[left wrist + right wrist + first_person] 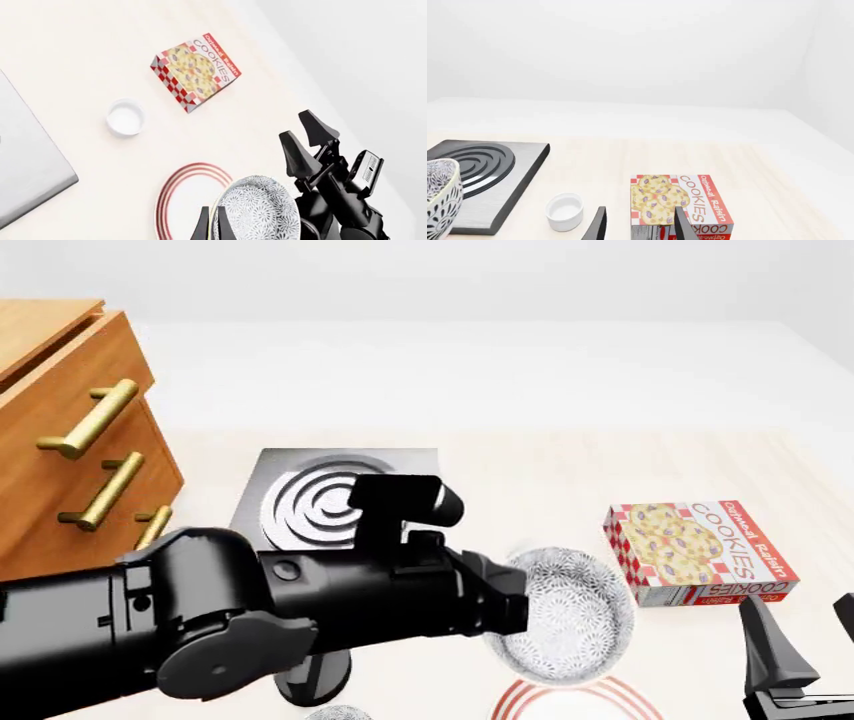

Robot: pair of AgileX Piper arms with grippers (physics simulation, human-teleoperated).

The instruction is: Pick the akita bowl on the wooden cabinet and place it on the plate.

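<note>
Akita bowl is off the wooden cabinet, pinched at its rim by the left pincer and held tilted in the air, partly over the red-ringed plate below. Pick looks done; lowering and release onto the plate are left. Right pincer is spread, holding nothing, cookie box just ahead of it on the worktop.
</note>
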